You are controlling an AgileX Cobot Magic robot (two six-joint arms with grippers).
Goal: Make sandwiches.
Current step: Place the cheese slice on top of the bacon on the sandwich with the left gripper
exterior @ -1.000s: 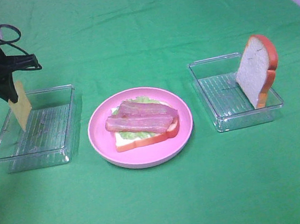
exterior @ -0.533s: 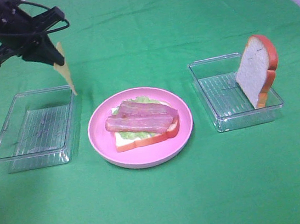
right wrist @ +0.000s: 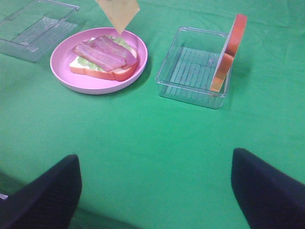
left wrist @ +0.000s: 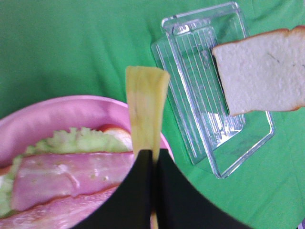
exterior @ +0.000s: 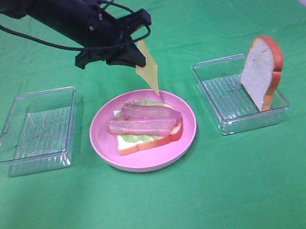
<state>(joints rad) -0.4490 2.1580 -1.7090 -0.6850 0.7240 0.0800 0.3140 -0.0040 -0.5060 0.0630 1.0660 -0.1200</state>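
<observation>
The open sandwich (exterior: 145, 128) lies on the pink plate (exterior: 104, 149): a bread slice topped with lettuce (left wrist: 76, 140) and bacon strips (left wrist: 66, 174). My left gripper (exterior: 132, 56) is shut on a yellow cheese square (exterior: 148, 71), which hangs from it by one edge just above the plate's far rim. The wrist view shows the cheese (left wrist: 145, 109) pinched between the black fingertips (left wrist: 138, 191). A second bread slice (exterior: 260, 72) leans upright in the right clear tray (exterior: 222, 105). My right gripper (right wrist: 155, 157) stands open well above the cloth, holding nothing.
An empty clear tray (exterior: 34, 130) sits left of the plate. The left arm and its cables (exterior: 67, 18) stretch across the back left. Green cloth covers the table; a pale wall edge shows at the far right corner.
The left gripper has carried the cheese up out of the left tray and rightward, from over that tray to above the plate's far rim. The right gripper's opening has not changed.
</observation>
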